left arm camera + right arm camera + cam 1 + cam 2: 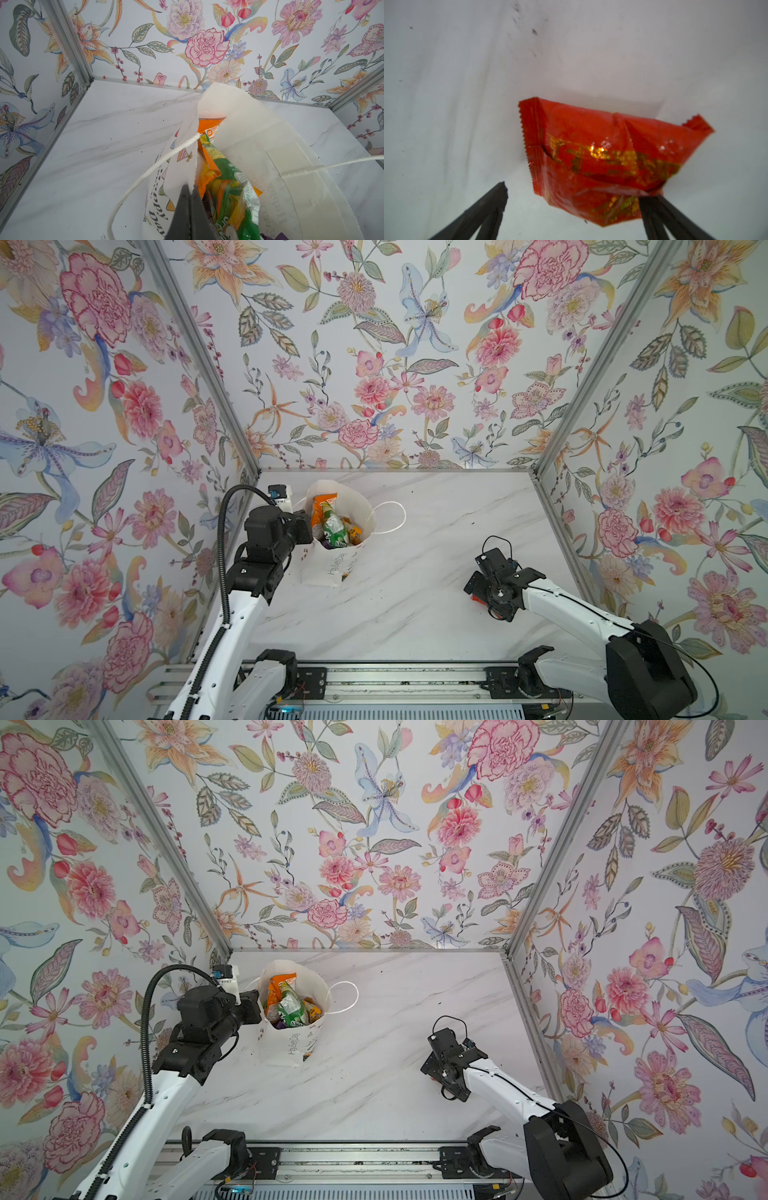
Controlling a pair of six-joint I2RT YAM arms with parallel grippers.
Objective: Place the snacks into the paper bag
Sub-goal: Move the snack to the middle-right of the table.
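The workspace is enclosed by floral walls joined at aluminium posts, with a rail along the near edge. The marble table is marked with scattered dark specks. The bag is found standing open at the far left of the table, close to the left wall, its mouth facing upward. One cord handle is looped outward over the table on the right side. A second cord is seen hanging beside the lettered face. The left gripper is pressed together on the bag's rim, pinching the paper edge. Inside the bag, snacks are piled: an orange packet at the back and a crumpled green packet over it, with yellow and purple scraps partly hidden beneath. One red packet, glossy, creased and printed in gold, is left lying flat on the table, well apart from the bag to the right. The right gripper is held spread wide directly over it; one finger is at the packet's edge, the other is clear of it. In both top views the packet is almost wholly hidden by that gripper.
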